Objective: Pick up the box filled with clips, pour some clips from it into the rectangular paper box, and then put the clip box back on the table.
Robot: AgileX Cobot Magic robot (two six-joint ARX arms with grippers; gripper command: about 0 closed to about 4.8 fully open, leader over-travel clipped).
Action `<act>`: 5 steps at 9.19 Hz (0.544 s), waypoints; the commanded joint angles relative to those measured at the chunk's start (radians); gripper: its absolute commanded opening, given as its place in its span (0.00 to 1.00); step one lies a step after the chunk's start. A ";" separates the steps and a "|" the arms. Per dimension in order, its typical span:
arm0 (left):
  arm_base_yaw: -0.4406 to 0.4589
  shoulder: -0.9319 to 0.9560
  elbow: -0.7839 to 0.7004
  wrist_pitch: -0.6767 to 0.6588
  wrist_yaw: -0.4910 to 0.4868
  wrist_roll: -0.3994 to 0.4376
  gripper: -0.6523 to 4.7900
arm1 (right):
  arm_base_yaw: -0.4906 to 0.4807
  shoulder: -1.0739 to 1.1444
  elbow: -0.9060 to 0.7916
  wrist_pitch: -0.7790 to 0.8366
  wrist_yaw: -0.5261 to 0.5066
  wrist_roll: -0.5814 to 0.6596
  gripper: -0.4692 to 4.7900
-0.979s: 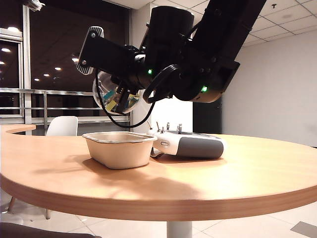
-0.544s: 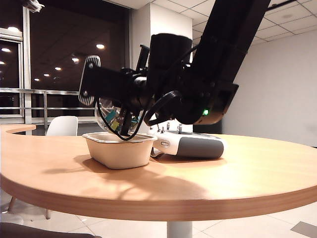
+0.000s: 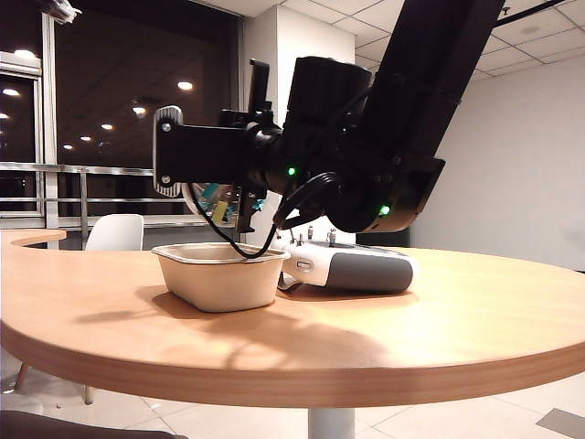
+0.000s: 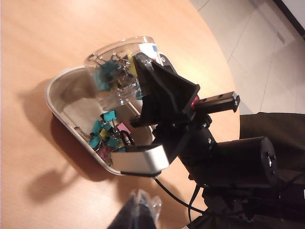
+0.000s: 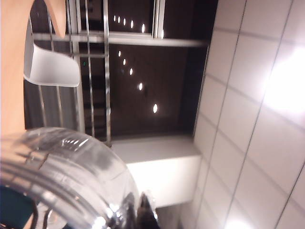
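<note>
Exterior view, worktop: round, wood-grain; carries the paper tray and a white-and-grey controller just beside it.
Exterior view, right gripper: reaches across above the tray, fingers pinching the jar.
Exterior view, jar: clear plastic, tipped on its side above the paper tray, apart from its rim; teal and yellow clips visible inside.
Exterior view, risk: the controller sits close to the tray, so clips bouncing off the rim could, by my judgement, land on it.
Left wrist view, jar: held tilted over one end of the tray, mouth turned toward the tray; a good share of clips remains inside.
Left wrist view, tray: holds a loose pile of clips, teal, yellow and pink.
Left wrist view, left gripper: away from tray and jar; only a blurred tip shows, its fingers shut on nothing.
Left wrist view, risk: a steeper tilt would likely empty the whole jar, where only some is wanted.
Right wrist view, jar: curved clear wall fills the near corner; fingers mostly hidden.
Right wrist view, risk: smooth round plastic may slip in a two-finger pinch.
</note>
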 commanded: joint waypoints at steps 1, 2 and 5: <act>-0.001 -0.002 0.005 0.006 0.005 0.005 0.11 | 0.003 -0.013 0.007 0.034 -0.017 -0.063 0.08; -0.001 -0.002 0.005 0.006 0.005 0.005 0.11 | 0.003 -0.014 0.007 0.034 -0.019 -0.069 0.08; -0.001 -0.002 0.005 0.006 0.005 0.005 0.11 | 0.003 -0.015 0.006 0.034 -0.039 -0.072 0.08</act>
